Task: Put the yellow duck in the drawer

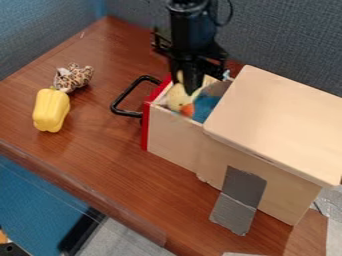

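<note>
Over the drawer [171, 136], the hand [191, 92] points down.

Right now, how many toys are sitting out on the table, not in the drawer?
2. The yellow pepper and, just behind it, the spotted toy, both left of the drawer in the camera view. Others may be hidden behind the wooden box.

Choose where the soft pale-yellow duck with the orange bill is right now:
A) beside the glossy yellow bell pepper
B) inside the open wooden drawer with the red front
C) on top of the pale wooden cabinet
B: the duck shows within the walls of the drawer, just behind its red front.
</note>
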### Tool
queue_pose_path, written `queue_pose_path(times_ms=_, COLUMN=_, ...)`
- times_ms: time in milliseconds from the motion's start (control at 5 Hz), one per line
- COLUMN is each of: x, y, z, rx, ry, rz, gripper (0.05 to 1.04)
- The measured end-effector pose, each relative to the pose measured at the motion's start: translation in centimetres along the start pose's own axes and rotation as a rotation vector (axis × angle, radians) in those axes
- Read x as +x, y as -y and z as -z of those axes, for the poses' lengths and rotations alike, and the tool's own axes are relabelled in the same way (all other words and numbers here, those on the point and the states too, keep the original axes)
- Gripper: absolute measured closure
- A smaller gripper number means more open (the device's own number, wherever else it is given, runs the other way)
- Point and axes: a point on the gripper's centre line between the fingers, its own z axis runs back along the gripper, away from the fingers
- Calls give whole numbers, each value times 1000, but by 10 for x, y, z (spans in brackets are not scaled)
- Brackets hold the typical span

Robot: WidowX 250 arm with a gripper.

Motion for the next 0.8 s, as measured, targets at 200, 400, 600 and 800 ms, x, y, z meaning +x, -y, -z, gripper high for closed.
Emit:
queue_pose_path(times_ms=200, x=11, y=-6, z=13, rx=46, ry=1, rz=-36, gripper=986)
queue_pose_path(times_ms=400, x=22, y=-14, z=21, rx=71, ry=-4, rz=-50, gripper=952)
queue_pose_path(times_ms=600, x=26, y=-21, z=12, rx=61, ry=-8, rz=-70, gripper=748)
queue_pose_path(times_ms=800, x=26, y=-16, z=-2, rx=29, ry=-1, rz=-49, gripper=449)
